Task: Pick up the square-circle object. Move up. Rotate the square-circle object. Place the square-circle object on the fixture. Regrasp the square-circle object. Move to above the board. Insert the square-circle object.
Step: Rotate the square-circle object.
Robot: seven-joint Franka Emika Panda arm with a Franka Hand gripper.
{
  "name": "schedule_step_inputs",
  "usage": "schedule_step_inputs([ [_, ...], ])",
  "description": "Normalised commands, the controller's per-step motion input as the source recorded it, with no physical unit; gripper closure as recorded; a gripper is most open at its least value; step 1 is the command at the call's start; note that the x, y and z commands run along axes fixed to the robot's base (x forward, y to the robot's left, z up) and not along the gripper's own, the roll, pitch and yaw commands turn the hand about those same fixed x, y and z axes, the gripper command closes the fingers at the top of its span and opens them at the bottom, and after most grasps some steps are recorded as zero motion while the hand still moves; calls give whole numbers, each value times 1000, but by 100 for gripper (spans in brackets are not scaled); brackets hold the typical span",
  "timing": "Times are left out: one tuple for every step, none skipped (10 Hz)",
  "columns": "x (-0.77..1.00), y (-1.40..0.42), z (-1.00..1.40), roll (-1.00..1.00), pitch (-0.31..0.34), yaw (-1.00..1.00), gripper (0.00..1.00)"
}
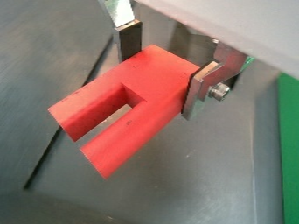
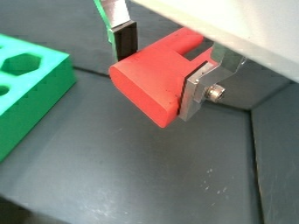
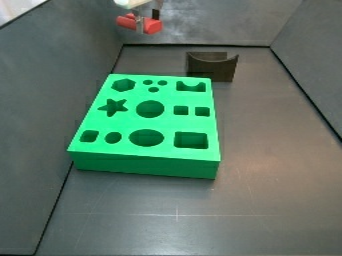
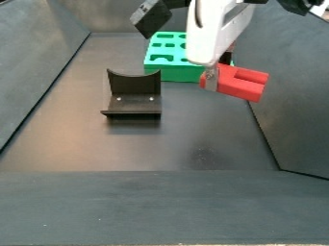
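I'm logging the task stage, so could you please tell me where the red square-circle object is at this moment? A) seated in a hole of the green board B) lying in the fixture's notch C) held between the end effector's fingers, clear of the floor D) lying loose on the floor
C: the square-circle object is clamped between the end effector fingers in both wrist views, and in a side view it hangs above the floor, apart from the fixture and board.

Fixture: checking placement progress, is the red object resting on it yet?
No, the fixture is bare; the gripper holds the red object aloft.
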Motion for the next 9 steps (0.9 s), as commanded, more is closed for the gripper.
schedule_step_inputs([
  [-5,11,-20,-20,-18,-1000,100],
  [-6,11,-20,-22,-20,-1000,100],
  [-6,11,-20,-24,-21,-1000,100],
  [-6,11,-20,-27,-23,-1000,100],
  [-6,11,-19,-28,-24,-1000,100],
  [-7,12,-19,-33,-27,-1000,100],
  [-7,12,-19,-35,-29,-1000,100],
  [-8,12,-19,-41,-33,-1000,100],
  [-8,12,-19,-44,-35,-1000,100],
])
